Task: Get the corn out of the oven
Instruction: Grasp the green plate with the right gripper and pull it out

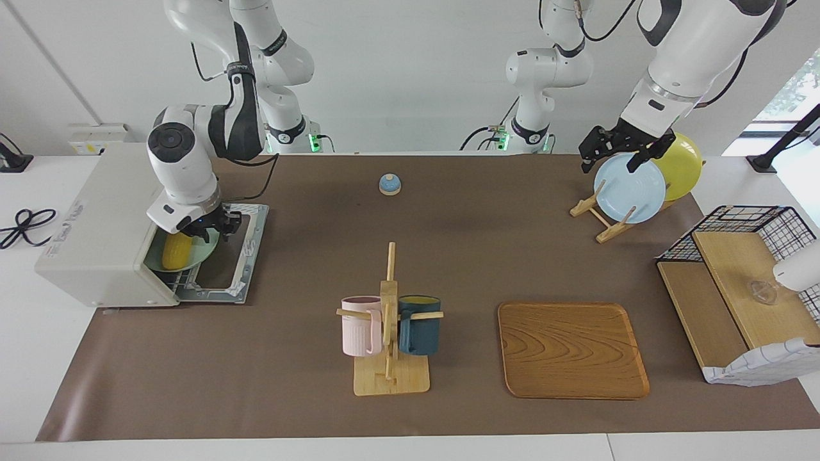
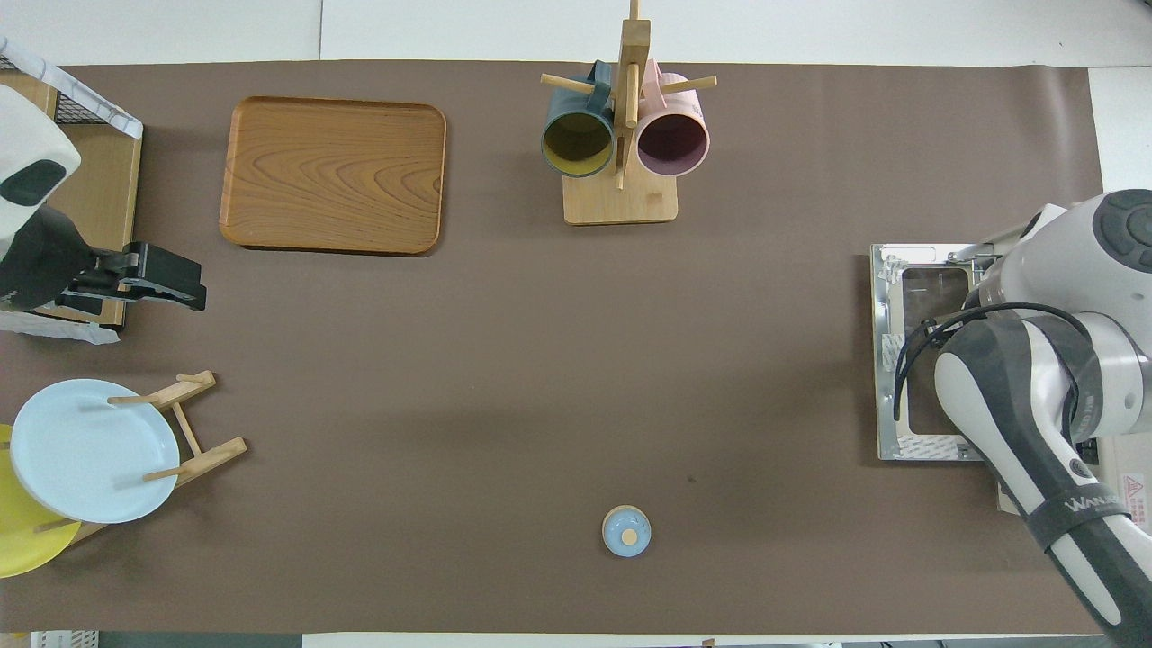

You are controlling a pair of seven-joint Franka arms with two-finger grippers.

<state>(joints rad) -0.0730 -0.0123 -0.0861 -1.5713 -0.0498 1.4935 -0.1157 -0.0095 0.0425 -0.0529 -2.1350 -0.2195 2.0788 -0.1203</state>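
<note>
I have the right tool (image 1: 214, 225) over the open door, beside the corn (image 1: 177, 250) on the green plate (image 1: 204, 251) in the oven (image 1: 102, 224), grip unreadable, nothing held; a skewed descent could hit the rack or roll the cob, left tool (image 1: 616, 148) waiting wide open

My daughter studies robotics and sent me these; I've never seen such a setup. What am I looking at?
Two robot arms work at a table, photographed once facing them and once from above. The right gripper reaches over the open oven door, just beside the corn lying on a green plate; nothing shows it gripping yet. The left gripper waits, open and empty, beside the plate rack. Also on the table: a mug stand, a wooden tray, a small bell and a wire shelf.
</note>
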